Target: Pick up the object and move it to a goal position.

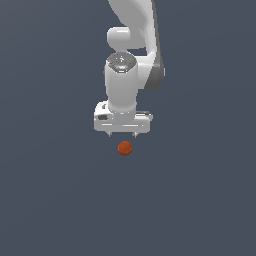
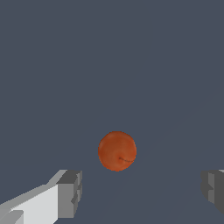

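Note:
The object is a small orange-red ball [image 1: 124,148] lying on the flat dark grey surface, just in front of and below the white gripper [image 1: 122,135] in the exterior view. The gripper is open, its two short fingers spread wide and empty. In the wrist view the ball [image 2: 117,151] sits ahead of the gap between the two grey fingertips [image 2: 70,192], not between them, and touches neither. The gripper [image 2: 142,192] holds nothing. The ball is much narrower than the finger gap.
The white arm [image 1: 132,55] rises behind the gripper toward the top of the exterior view. The dark grey surface [image 1: 50,200] stretches on all sides with no other object in view.

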You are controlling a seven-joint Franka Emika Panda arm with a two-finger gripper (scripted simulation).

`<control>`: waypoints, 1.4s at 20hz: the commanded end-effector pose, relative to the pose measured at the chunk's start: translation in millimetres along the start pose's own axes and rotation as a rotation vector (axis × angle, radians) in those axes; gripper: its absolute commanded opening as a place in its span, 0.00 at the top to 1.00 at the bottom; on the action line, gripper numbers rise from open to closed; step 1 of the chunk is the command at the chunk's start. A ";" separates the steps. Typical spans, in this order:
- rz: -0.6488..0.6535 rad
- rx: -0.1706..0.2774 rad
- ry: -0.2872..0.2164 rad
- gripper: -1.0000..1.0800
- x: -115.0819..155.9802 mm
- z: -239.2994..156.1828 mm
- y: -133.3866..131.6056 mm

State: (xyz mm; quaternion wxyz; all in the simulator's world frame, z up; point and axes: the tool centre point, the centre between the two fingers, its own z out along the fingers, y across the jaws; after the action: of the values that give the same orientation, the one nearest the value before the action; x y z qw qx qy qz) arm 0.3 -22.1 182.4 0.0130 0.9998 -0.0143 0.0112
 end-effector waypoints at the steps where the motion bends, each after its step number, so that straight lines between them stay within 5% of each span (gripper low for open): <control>1: 0.000 0.000 0.000 0.04 0.0 0.0 0.0; 17: -0.041 0.010 -0.014 0.04 -5.8 0.3 -7.6; 28: 0.098 0.020 -0.019 0.04 -13.1 40.7 -9.3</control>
State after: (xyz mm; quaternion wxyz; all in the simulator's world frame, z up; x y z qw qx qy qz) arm -9.9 -13.6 149.5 0.0033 0.9988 -0.0492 0.0030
